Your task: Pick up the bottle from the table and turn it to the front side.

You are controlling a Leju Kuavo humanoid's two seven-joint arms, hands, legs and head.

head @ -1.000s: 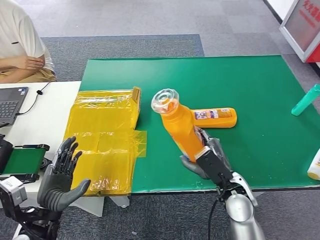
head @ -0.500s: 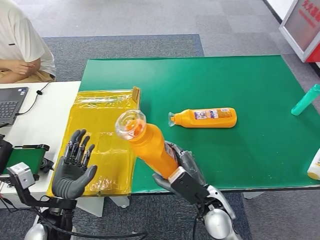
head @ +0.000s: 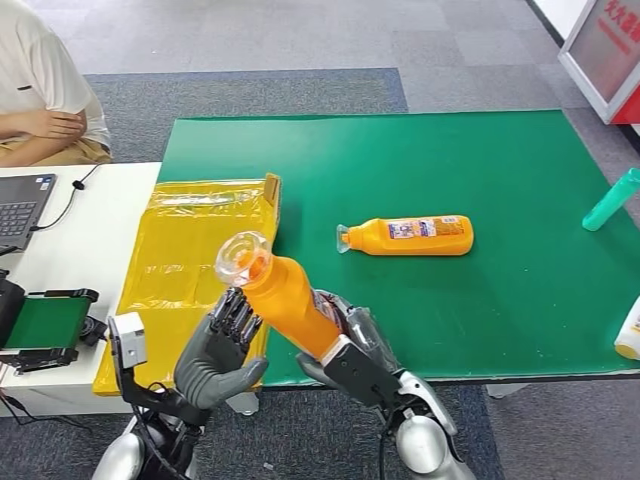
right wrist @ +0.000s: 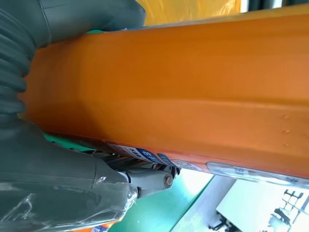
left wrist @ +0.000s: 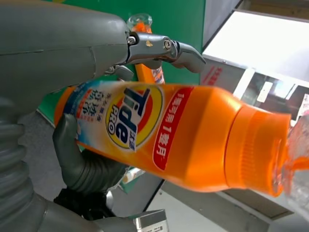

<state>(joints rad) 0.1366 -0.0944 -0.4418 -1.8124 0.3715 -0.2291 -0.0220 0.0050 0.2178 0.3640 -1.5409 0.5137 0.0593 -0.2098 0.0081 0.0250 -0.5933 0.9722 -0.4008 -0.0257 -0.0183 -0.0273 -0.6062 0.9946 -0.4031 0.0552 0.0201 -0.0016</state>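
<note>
holding: the right hand point(head: 355, 352) grips the orange bottle point(head: 290, 300) round its lower body, fingers wrapped about it, off the table point(head: 483, 170)
bottle: tilted, its clear cap point(head: 241, 256) pointing up and toward the robot's left, over the near table edge and the yellow bag point(head: 189, 250)
label: in the left wrist view the tide label point(left wrist: 133, 118) faces the camera, with the right hand's thumb point(left wrist: 82, 162) under the bottle point(left wrist: 182, 135)
left hand: the left hand point(head: 219, 355) is raised just beside the bottle's neck, palm toward it, fingers point(head: 235, 312) close together and holding nothing; whether they touch the bottle i cannot tell
right wrist: the bottle's plain orange side point(right wrist: 175, 82) lies across the palm
second bottle: another orange bottle point(head: 411, 236) lies on its side on the green table, well apart
elsewhere: a teal bottle point(head: 611, 200) at the far right edge, a laptop point(head: 23, 205) on the white table point(head: 90, 240), a person point(head: 38, 90) seated behind it
</note>
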